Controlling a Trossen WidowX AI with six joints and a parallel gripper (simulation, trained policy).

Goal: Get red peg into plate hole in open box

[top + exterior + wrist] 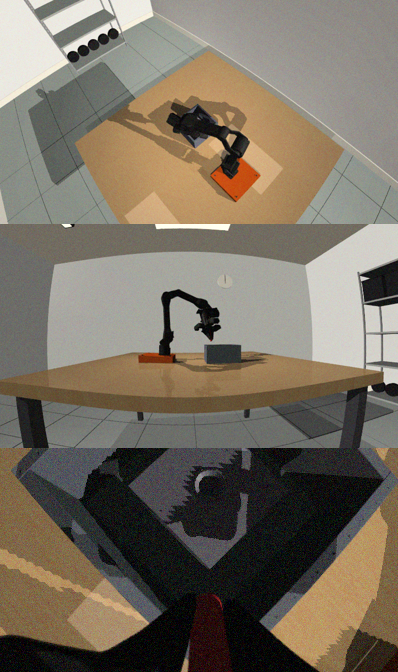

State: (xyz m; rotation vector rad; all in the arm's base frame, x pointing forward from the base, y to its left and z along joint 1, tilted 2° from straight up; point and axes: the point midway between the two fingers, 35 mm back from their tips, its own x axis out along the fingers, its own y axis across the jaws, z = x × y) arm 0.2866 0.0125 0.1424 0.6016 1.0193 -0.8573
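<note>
Now, step in hand: the red peg (211,340) (210,633) is being carried to the open grey-blue box (195,143) (223,353) (142,600); it is not yet put in.
Parallel-jaw gripper (195,122) (211,338) (209,605): the two fingers are nearly closed, and the peg is pinched between them.
Red peg: its low end is seen poking out just past the fingertips, a bit higher than the box rim. From the top it is hidden by the arm. Whether it is quite straight up cannot be told.
Bottom plate: the light grey plate (222,554) is seen deep in the box, partly covered by shadow.
Round hole (211,485): it is seen in the plate, farther in than the peg tip in the wrist view, and nothing is seen in it.
Next move: the peg should be brought over the hole and made straight first, then lowered slowly.
Watch out: the box wall could be bumped, or the hole could be missed if the peg is dropped too soon.
</note>
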